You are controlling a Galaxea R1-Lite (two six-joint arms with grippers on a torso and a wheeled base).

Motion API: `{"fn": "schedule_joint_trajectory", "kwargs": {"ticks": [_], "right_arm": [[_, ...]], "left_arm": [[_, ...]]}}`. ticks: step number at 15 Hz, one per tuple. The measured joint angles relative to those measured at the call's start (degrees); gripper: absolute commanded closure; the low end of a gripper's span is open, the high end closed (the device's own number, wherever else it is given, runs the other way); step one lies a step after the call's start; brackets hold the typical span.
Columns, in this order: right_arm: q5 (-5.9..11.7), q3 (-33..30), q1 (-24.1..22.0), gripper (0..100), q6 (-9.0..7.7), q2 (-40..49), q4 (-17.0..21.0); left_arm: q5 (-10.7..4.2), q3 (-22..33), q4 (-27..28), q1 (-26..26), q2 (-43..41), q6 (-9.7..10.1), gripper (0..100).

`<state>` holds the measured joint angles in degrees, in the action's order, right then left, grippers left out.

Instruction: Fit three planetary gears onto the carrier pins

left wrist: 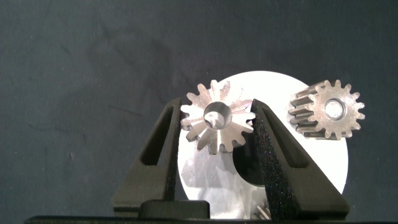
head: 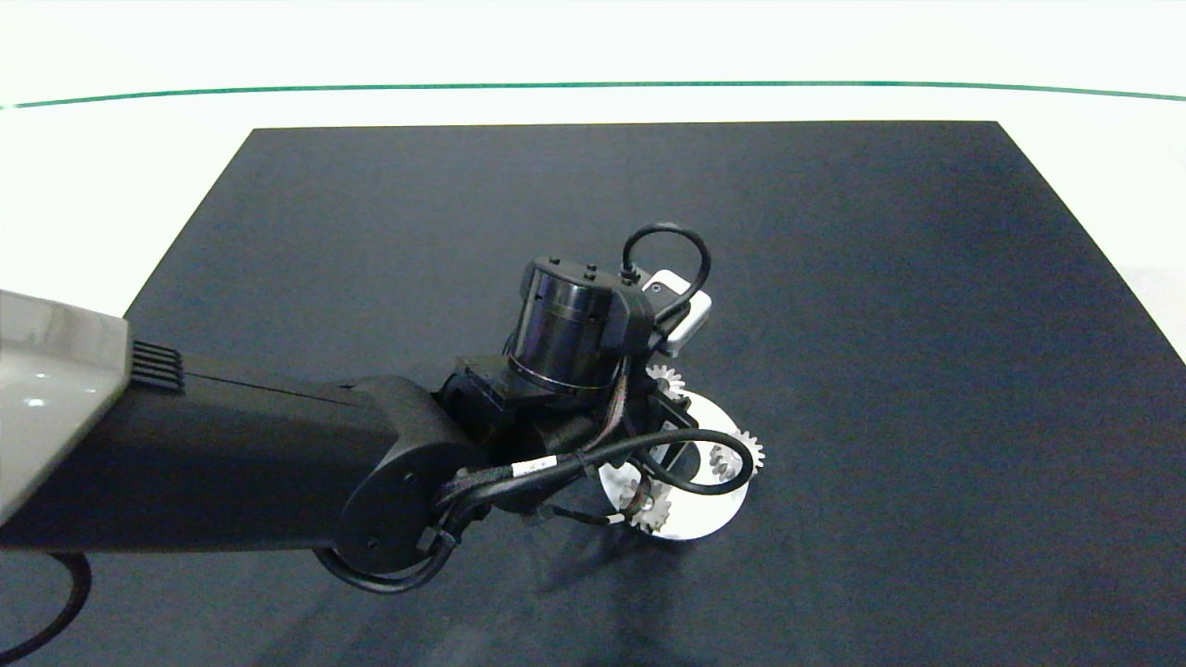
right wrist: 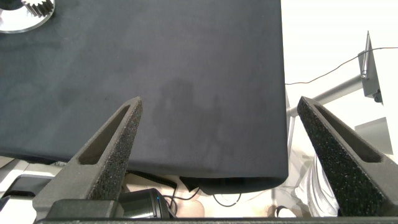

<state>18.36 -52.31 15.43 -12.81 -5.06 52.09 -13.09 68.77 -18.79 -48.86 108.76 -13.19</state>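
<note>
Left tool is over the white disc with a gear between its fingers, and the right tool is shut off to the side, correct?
Not quite: the right wrist view shows the right tool open. The left tool does hold a gear over the white disc.

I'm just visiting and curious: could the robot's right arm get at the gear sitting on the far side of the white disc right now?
Probably not easily. The right gripper hangs open off the mat's edge, far from the white disc. The left gripper sits over the disc, crowding that gear.

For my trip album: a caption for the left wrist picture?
Left gripper clasps a gear over the white disc; another gear sits beside.
</note>
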Motion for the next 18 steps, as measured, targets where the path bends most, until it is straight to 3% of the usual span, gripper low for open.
{"fn": "schedule_joint_trajectory", "kwargs": {"ticks": [18], "right_arm": [[0.00, -0.15, 0.00, 0, -0.02, 0.00, 0.00]], "left_arm": [[0.00, -2.32, -0.63, 0.94, -1.21, 0.00, 87]]}}
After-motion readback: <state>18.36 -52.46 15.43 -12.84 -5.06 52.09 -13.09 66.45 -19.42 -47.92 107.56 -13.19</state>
